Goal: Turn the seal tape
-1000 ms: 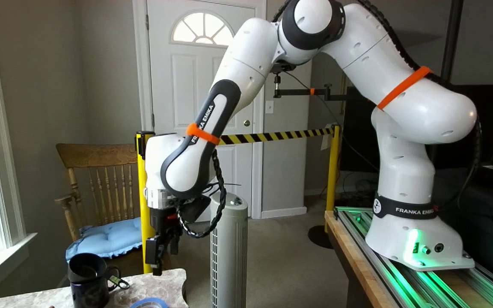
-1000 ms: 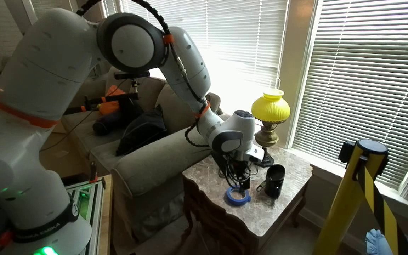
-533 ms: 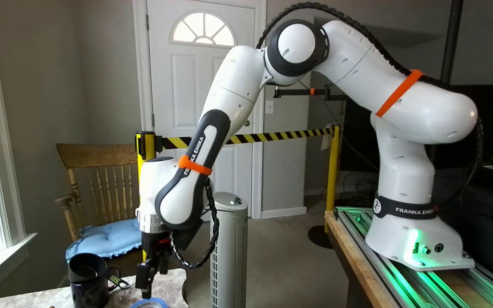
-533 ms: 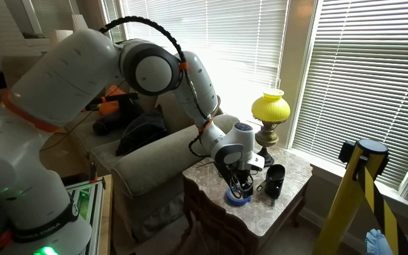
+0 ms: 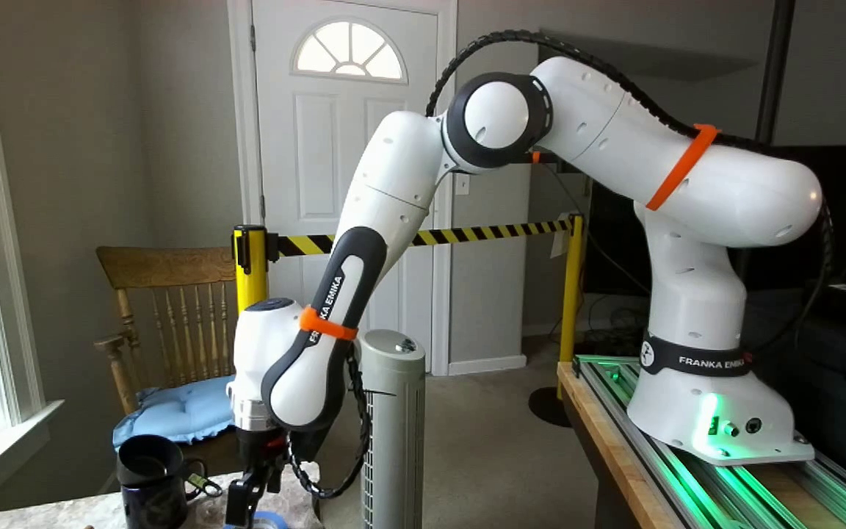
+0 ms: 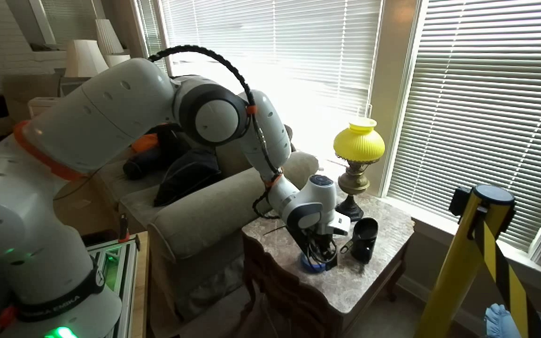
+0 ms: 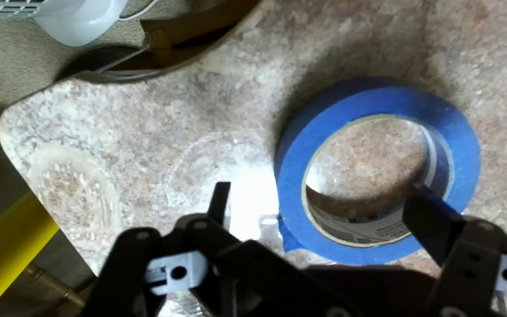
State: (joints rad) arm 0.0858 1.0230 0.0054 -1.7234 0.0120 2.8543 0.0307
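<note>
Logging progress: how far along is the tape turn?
Done: the gripper is at the blue tape roll. In hand: apparently the grasp; its jaws stand open in the wrist view, not closed on the roll. Left: closing, then the turn itself, most likely; the roll lies flat on the table.

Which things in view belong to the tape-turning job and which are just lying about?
Job:
blue tape roll
mottled tabletop under it
jaws, standing open by the roll

Lying about:
dark mug (possibly two stacked)
yellow-shaded lamp
blue cushion
wooden chair
tower fan
</note>
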